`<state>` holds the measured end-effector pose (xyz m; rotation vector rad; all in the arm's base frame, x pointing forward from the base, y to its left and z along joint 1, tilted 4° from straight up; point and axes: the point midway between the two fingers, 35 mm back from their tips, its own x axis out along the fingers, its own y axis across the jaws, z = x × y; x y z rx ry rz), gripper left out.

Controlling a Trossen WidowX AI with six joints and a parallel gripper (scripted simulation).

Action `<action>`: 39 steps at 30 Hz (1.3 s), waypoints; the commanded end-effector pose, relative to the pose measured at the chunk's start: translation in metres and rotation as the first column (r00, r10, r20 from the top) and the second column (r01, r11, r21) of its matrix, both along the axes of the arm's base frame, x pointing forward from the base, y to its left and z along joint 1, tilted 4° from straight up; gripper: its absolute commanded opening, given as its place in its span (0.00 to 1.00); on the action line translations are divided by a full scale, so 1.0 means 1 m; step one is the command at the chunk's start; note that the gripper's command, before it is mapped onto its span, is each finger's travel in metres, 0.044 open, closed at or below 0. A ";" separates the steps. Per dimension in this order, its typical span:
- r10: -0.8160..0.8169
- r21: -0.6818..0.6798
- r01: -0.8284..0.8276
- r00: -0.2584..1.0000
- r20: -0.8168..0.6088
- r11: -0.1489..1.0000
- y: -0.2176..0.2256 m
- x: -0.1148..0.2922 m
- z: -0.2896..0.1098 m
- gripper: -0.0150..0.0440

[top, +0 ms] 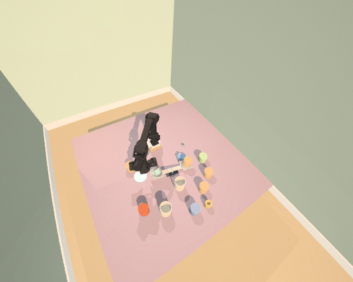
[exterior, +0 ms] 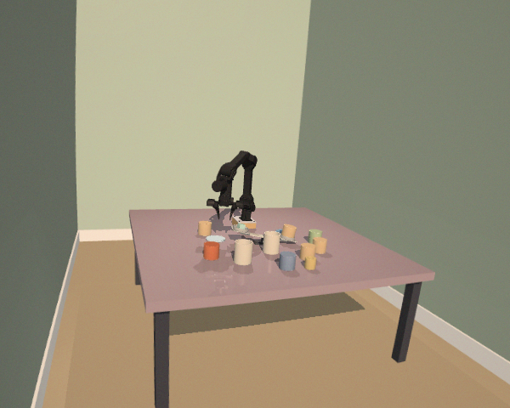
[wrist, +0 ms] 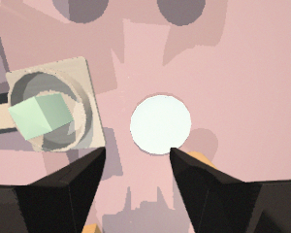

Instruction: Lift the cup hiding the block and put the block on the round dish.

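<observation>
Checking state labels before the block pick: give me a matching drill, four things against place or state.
Things:
A green block
B round dish
C tool
D orange cup

Places or states:
1 open, holding nothing
2 upside down on the balance's other pad
3 uncovered on a balance pad
4 bare, on the table under the tool

Pairs: A-3, B-4, C-1, D-2

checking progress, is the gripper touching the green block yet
Apart. The wrist view shows the gripper empty, pink table between its fingers and the green block on the balance pad.
</observation>
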<state>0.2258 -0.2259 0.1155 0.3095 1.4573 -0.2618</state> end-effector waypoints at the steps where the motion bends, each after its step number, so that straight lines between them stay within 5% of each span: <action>1: -0.124 0.006 0.124 0.992 -0.004 0.992 0.006 0.006 0.004 0.69; 12: -0.481 0.044 0.482 0.876 -0.025 0.875 0.028 0.025 0.012 0.69; 24: -0.790 0.068 0.793 0.609 -0.063 0.606 0.055 0.042 0.021 0.69; 32: -0.915 0.072 0.919 0.392 -0.089 0.387 0.073 0.052 0.026 0.69; 39: -0.918 0.072 0.921 0.387 -0.089 0.382 0.073 0.052 0.023 0.69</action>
